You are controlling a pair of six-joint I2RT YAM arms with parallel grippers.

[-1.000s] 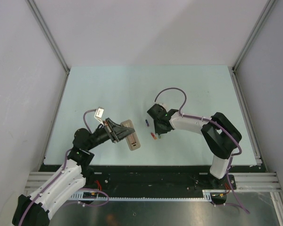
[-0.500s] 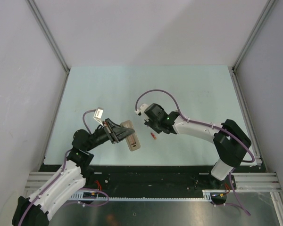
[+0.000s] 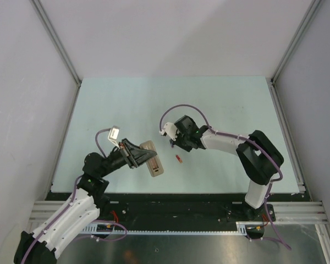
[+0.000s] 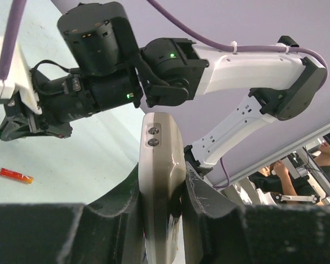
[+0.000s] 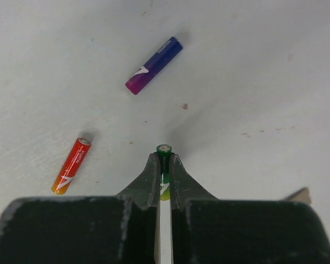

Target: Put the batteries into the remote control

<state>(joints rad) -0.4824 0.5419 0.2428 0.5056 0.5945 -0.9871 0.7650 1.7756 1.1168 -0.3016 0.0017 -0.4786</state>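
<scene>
The green battery is pinched in our right claw, its long axis running out along the fingers and its tip poking past them. The remote control is to the left and slightly nearer, clamped in our left claw with its long axis running far to near. The red battery and the blue battery lie loose on the tabletop. We judge the right arm must carry its battery leftward.

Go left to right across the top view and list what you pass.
left arm base → remote → red battery → right arm base
</scene>
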